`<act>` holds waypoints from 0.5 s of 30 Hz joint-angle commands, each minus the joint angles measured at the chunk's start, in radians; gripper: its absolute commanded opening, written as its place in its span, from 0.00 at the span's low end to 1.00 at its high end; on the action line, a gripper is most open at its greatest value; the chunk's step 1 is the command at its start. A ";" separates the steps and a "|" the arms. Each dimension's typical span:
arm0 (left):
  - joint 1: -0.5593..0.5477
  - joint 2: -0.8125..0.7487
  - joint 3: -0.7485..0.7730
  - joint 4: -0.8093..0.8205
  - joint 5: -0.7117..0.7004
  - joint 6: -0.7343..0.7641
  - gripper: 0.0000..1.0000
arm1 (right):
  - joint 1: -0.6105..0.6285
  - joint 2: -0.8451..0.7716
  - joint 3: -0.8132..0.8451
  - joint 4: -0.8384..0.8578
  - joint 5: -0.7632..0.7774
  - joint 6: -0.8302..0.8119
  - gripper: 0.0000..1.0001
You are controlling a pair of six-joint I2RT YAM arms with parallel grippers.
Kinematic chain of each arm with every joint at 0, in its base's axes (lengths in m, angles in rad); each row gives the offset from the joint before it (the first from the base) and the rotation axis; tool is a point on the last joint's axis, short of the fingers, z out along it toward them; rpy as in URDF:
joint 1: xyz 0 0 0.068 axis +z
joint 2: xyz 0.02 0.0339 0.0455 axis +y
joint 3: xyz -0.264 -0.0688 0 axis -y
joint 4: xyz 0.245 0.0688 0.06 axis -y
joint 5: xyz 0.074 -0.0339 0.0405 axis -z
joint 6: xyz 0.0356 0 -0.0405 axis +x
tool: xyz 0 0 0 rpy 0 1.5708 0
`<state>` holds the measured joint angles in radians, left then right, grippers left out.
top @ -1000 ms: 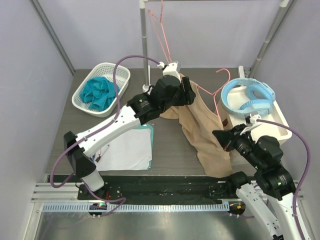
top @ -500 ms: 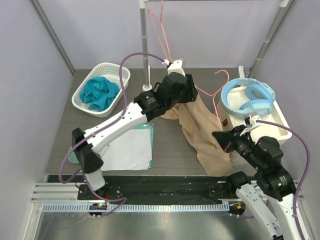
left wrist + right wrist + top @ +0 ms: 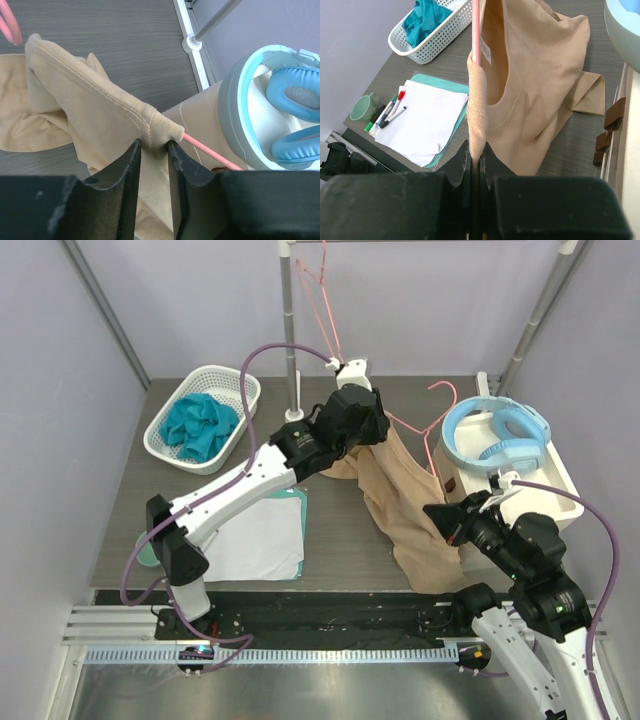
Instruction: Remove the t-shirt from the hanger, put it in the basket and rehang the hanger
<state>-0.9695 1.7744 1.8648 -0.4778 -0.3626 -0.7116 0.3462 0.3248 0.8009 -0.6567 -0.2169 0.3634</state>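
Left wrist view: the left pincer (image 3: 153, 147) has its fingers close on both sides of the thick edge of the tan t-shirt (image 3: 95, 115). I cannot tell if they squeeze it. A pink hanger (image 3: 210, 150) pokes out just right of them. The right pincer (image 3: 476, 152) is pressed together on the shirt's neck band. The rest of the shirt spreads past it on the desk (image 3: 570, 145).

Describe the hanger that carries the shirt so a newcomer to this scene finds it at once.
Start at the white box holding blue headphones at the far right. Just left of it is a pink wire hanger, threaded through the tan t-shirt. The other pink hanger hangs bare, up on the rack.
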 commanded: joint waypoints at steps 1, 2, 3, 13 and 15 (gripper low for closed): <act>-0.003 0.010 0.057 0.001 -0.061 0.041 0.27 | 0.005 -0.023 0.024 0.062 -0.030 0.012 0.01; -0.002 0.014 0.065 0.002 -0.067 0.046 0.27 | 0.005 -0.023 0.024 0.063 -0.032 0.022 0.01; 0.000 0.019 0.068 0.004 -0.067 0.053 0.26 | 0.005 -0.023 0.026 0.063 -0.036 0.028 0.01; 0.009 0.043 0.077 0.021 -0.041 0.049 0.11 | 0.005 -0.024 0.020 0.055 -0.061 0.054 0.01; 0.011 0.045 0.082 0.008 -0.068 0.063 0.01 | 0.005 -0.029 0.020 0.054 -0.064 0.055 0.01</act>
<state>-0.9676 1.8202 1.9076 -0.4843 -0.3752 -0.6743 0.3462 0.3111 0.8009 -0.6697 -0.2359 0.4023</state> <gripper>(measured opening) 0.092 0.091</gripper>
